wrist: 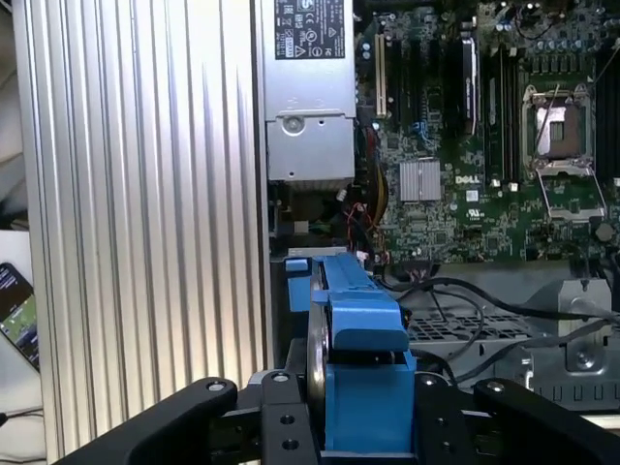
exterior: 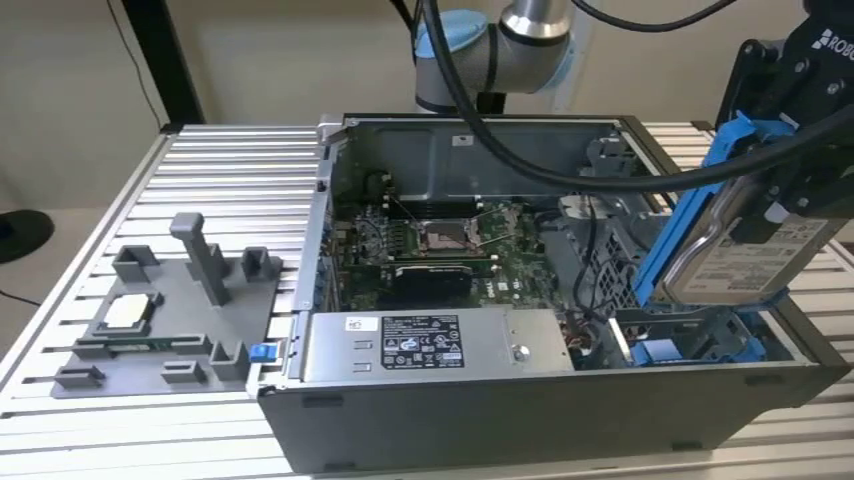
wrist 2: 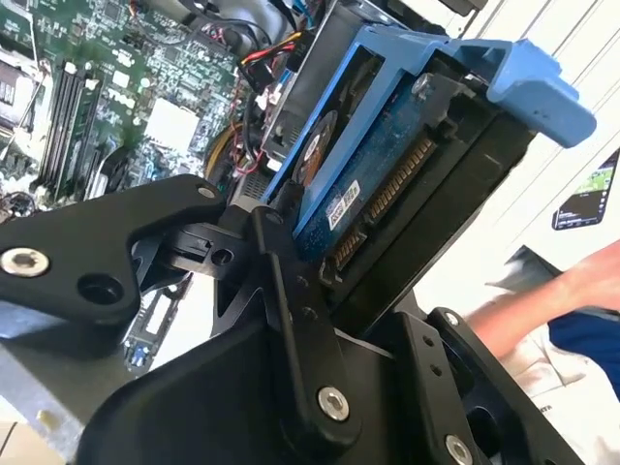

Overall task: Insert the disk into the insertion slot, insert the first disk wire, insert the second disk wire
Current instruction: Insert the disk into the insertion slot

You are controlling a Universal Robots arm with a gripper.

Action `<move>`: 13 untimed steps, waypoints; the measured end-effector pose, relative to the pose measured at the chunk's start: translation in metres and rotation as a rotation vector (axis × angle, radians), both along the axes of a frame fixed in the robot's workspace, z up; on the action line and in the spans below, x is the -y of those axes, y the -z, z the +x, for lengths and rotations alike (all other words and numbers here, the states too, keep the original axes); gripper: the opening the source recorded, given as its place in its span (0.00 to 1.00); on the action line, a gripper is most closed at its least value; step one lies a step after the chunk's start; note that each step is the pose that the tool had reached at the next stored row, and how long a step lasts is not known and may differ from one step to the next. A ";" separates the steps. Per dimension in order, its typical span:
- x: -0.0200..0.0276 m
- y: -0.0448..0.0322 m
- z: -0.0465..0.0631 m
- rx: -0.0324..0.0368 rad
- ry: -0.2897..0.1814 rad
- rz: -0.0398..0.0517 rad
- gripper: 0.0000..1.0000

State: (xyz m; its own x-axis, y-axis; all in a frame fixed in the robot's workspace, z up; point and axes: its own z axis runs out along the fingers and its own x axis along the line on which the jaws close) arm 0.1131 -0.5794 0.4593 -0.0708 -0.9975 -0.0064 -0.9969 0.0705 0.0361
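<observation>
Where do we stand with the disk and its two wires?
Done: nothing seated yet. In hand: the gripper is shut on the disk, held tilted over the slot at the exterior view's right. Left: seating the disk and both wires; its connector is bare in the second wrist view.

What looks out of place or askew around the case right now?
The disk, clamped in the gripper, stands steeply tilted over the insertion slot, not seated flat. A person's arm shows nearby in the second wrist view.
</observation>
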 end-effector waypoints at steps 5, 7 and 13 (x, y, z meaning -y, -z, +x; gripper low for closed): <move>-0.0001 0.0061 0.002 0.0000 0.013 0.0023 0.00; 0.0000 0.0079 0.003 0.0000 0.013 0.0023 0.00; 0.0000 0.0143 0.006 0.0000 0.013 0.0021 0.00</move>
